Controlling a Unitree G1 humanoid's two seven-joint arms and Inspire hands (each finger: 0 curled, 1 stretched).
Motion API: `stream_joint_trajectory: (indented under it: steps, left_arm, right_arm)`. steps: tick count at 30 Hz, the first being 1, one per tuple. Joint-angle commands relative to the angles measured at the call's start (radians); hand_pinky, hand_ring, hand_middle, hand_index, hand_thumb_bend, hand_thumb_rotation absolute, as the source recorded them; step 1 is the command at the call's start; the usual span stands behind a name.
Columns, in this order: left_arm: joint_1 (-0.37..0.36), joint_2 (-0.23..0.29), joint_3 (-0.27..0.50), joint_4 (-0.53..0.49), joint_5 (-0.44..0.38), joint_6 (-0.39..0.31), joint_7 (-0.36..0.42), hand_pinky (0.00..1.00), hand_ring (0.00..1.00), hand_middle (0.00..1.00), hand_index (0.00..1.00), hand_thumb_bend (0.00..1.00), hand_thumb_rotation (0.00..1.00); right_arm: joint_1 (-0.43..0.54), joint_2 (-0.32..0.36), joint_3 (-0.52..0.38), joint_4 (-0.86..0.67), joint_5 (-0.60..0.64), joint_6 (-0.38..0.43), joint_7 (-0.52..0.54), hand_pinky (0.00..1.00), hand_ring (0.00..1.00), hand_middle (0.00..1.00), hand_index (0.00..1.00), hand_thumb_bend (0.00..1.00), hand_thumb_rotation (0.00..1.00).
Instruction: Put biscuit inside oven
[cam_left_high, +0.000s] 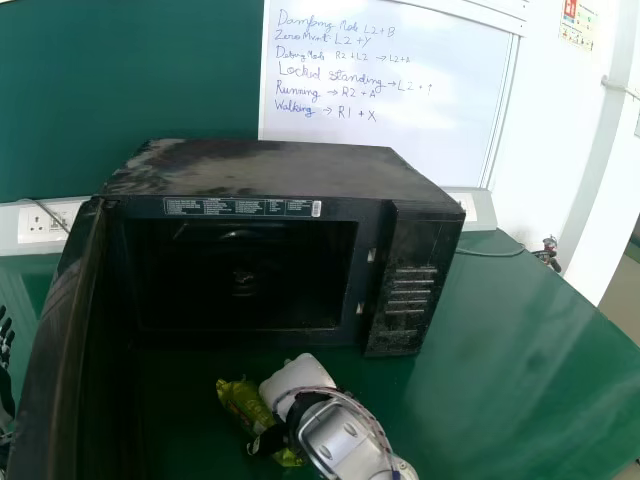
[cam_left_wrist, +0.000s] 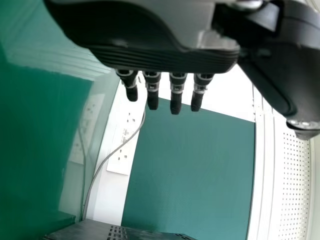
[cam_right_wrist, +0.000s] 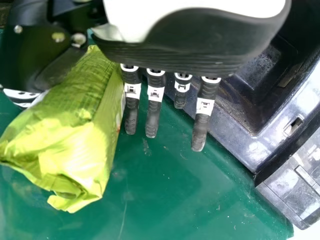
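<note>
1. Progress: the task is judged to be at an early stage. The door (cam_left_high: 60, 340) of the microwave oven (cam_left_high: 270, 170) is already swung open on the robot's left, and the dark cavity (cam_left_high: 240, 275) is exposed towards the robot.
2. Remaining: the biscuit packet (cam_right_wrist: 65, 135) is located outside, in front of the oven, at the green table (cam_left_high: 540, 370). A secure grip, a lift, a passage through the opening and a release inside are all judged to be outstanding.
3. Packet relative to hand: the packet is positioned on the thumb side of the right hand (cam_right_wrist: 190, 50), just beside the nearest fingers, with one end partly covered by the hand. In the head view it is seen to the left of the hand, slanted and partly hidden. Whether it is touched by the thumb, or slightly raised from the table, cannot be told.
4. Right hand state: the fingers (cam_right_wrist: 155, 112) are held straight and pointed down towards the table; no closed grasp is observed.
5. Left hand (cam_left_wrist: 152, 90): fingers extended, nothing held; it is placed at the left edge of the head view, beyond the open door.
6. Step in hand (judgement): the grasp is being set up. Closure of fingers and thumb around the wrapper is called for next. If only its edge is pinched, the packet may be slipped or rotated; light pressure is advised, as the contents may be crushed.
</note>
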Motion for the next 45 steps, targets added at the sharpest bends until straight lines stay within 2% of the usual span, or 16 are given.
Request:
stream_joint_trajectory:
  steps: [1, 7, 11, 12, 13, 14, 15, 16, 19, 24, 45]
  left_arm:
    - [-0.001, 0.0, -0.006, -0.007, 0.012, 0.0, -0.003, 0.84, 0.89, 0.91, 0.96, 1.0, 0.77]
    - [-0.001, -0.001, -0.004, -0.008, 0.002, 0.003, -0.011, 0.84, 0.89, 0.91, 0.96, 1.0, 0.77]
    - [-0.002, -0.001, -0.003, -0.006, 0.003, 0.002, -0.012, 0.85, 0.9, 0.91, 0.96, 1.0, 0.77]
    - [-0.002, -0.001, -0.003, -0.006, 0.004, 0.001, -0.012, 0.85, 0.9, 0.91, 0.96, 1.0, 0.77]
    - [-0.002, -0.002, -0.002, -0.005, 0.005, -0.001, -0.011, 0.85, 0.9, 0.91, 0.96, 1.0, 0.77]
    - [-0.002, -0.002, -0.002, -0.005, 0.007, -0.002, -0.011, 0.85, 0.9, 0.91, 0.96, 1.0, 0.77]
    - [-0.003, -0.002, -0.002, -0.004, 0.007, -0.002, -0.011, 0.84, 0.89, 0.91, 0.96, 1.0, 0.77]
    - [-0.003, -0.002, -0.002, -0.003, 0.006, -0.001, -0.011, 0.84, 0.89, 0.91, 0.96, 1.0, 0.77]
    - [-0.002, -0.002, -0.002, -0.008, 0.007, 0.005, -0.008, 0.84, 0.89, 0.91, 0.96, 1.0, 0.77]
    - [-0.001, -0.003, -0.003, -0.011, 0.003, 0.007, -0.01, 0.84, 0.89, 0.91, 0.96, 1.0, 0.77]
    - [-0.004, -0.005, 0.0, 0.009, 0.012, -0.011, -0.013, 0.84, 0.9, 0.91, 0.96, 1.0, 0.78]
  right_arm:
    - [0.018, -0.004, 0.008, 0.028, 0.03, -0.008, 0.027, 0.56, 0.66, 0.78, 0.85, 0.94, 0.69]
    - [0.018, -0.005, 0.006, 0.024, 0.035, -0.006, 0.031, 0.55, 0.66, 0.77, 0.84, 0.9, 0.64]
    - [0.019, -0.005, -0.003, 0.024, 0.059, -0.005, 0.036, 0.56, 0.67, 0.77, 0.82, 0.83, 0.58]
    - [0.027, 0.002, -0.012, 0.023, 0.074, 0.007, 0.039, 0.54, 0.64, 0.73, 0.8, 0.75, 0.46]
    - [0.041, 0.017, -0.028, 0.019, 0.089, 0.032, 0.038, 0.44, 0.52, 0.6, 0.74, 0.7, 0.24]
    - [0.051, 0.024, -0.037, 0.013, 0.099, 0.047, 0.034, 0.35, 0.41, 0.54, 0.72, 0.64, 0.12]
    - [0.06, 0.027, -0.045, 0.005, 0.112, 0.058, 0.024, 0.25, 0.31, 0.5, 0.72, 0.6, 0.06]
    - [0.064, 0.025, -0.048, -0.003, 0.119, 0.061, 0.015, 0.19, 0.24, 0.48, 0.71, 0.58, 0.03]
    - [0.066, 0.016, -0.048, -0.017, 0.128, 0.059, 0.007, 0.13, 0.19, 0.47, 0.71, 0.57, 0.0]
    - [0.063, 0.01, -0.046, -0.021, 0.132, 0.058, 0.009, 0.16, 0.22, 0.47, 0.71, 0.56, 0.0]
    - [0.064, 0.008, -0.066, -0.025, 0.149, 0.079, -0.008, 0.13, 0.19, 0.47, 0.71, 0.56, 0.0]
